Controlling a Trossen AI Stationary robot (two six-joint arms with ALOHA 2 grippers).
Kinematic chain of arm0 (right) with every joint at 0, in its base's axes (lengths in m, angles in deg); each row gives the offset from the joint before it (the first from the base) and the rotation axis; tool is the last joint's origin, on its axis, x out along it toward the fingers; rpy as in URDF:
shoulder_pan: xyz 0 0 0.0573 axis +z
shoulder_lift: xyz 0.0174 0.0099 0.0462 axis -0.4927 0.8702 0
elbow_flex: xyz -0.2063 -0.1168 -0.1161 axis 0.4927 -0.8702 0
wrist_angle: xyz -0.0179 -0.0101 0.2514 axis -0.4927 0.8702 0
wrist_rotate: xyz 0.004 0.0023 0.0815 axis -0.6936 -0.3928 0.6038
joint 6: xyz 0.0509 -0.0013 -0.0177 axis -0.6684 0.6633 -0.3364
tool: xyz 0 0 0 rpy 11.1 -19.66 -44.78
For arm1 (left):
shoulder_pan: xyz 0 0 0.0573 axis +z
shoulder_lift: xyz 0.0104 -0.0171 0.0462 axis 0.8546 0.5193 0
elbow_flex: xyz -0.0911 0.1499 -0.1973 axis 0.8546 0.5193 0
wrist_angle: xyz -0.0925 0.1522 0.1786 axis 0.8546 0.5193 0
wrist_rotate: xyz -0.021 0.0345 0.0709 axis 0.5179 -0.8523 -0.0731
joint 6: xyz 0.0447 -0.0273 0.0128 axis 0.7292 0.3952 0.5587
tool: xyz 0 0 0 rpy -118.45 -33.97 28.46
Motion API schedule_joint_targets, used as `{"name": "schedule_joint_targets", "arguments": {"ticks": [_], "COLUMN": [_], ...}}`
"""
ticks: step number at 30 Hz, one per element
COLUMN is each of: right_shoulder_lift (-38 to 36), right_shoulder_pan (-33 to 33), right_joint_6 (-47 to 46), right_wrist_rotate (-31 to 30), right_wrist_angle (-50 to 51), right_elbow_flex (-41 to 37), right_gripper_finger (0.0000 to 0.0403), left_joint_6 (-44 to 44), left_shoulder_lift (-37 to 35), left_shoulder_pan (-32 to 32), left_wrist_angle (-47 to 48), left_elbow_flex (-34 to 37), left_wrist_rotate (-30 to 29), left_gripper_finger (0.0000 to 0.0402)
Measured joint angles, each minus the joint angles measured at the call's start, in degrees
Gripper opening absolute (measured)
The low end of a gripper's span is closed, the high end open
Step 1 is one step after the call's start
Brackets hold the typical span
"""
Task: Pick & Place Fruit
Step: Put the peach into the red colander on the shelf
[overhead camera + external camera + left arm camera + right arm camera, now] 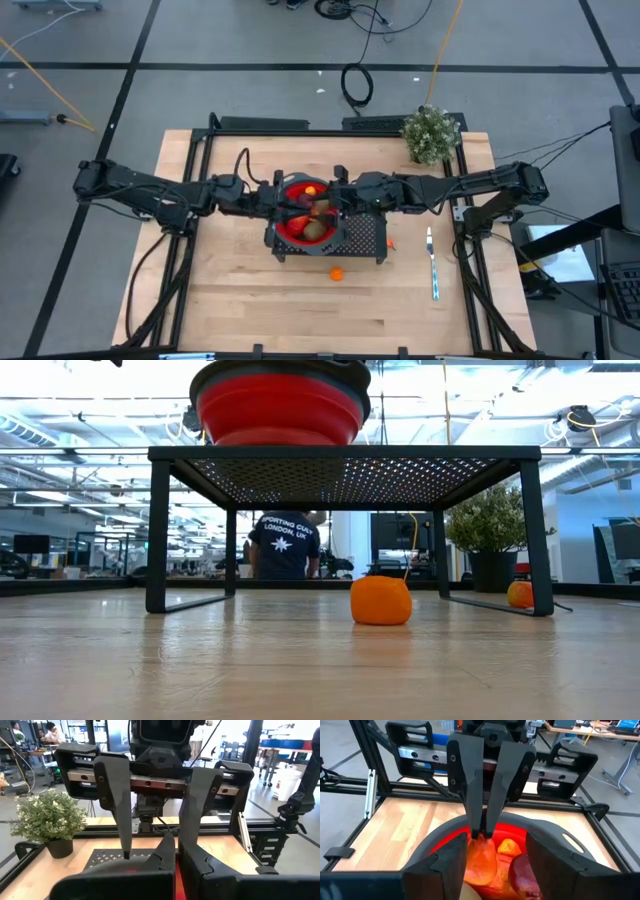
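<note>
Both arms meet over red bowl [297,226] on black perforated stand [362,238] mid-desk [240,300]; left tool [281,199] shut, holding nothing, tips over fruit in bowl; right tool [495,865] w/ fingers parted just above fruit in bowl; brown, red-orange & dark red pcs inside; one orange ball [336,272] on desk in front of stand, another [520,594] by its right leg.

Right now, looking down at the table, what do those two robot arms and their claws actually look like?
Both are dark, slim, jointed arms with black cables looping along them. Each ends in a two-fingered left claw or right claw. Up close, the fingers are flat black wedges tapering to narrow tips, sliding on a silvery metal rail inside a blocky black housing.
</note>
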Motion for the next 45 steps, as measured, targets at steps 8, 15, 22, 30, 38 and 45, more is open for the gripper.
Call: {"name": "schedule_joint_targets", "arguments": {"ticks": [8, 15, 22, 30, 38, 45], "right_shoulder_lift": [0.00, -0.81, -2.88, -5.50, -7.46, -8.16], "right_shoulder_pan": [0.09, 0.15, 0.79, 0.87, 0.90, 0.88], "right_joint_6": [-3.42, -6.38, -6.69, -8.12, -6.99, -5.78], "right_wrist_rotate": [0.06, 0.41, 3.06, 3.06, 3.25, 6.45], "right_wrist_angle": [4.64, 7.53, 8.39, 10.96, 11.95, 12.52], "right_elbow_flex": [0.00, 0.00, 0.00, 0.00, 0.00, 0.00], "right_gripper_finger": [0.0214, 0.0208, 0.0203, 0.0185, 0.0114, 0.0045], "left_joint_6": [0.02, -0.06, -3.49, -9.32, -12.09, -13.25], "left_shoulder_lift": [-0.98, -4.05, -6.65, -6.55, -6.52, -6.52], "left_shoulder_pan": [0.05, 0.04, 0.04, 0.04, 0.02, -0.11], "left_wrist_angle": [1.57, 5.75, 11.13, 14.70, 15.13, 15.17], "left_elbow_flex": [-0.02, -0.17, -0.09, -0.09, -0.09, -0.09], "left_wrist_rotate": [-0.54, -2.91, -3.48, -3.48, -3.48, -3.48], "left_gripper_finger": [0.0000, 0.0000, 0.0000, 0.0000, 0.0000, 0.0000]}}
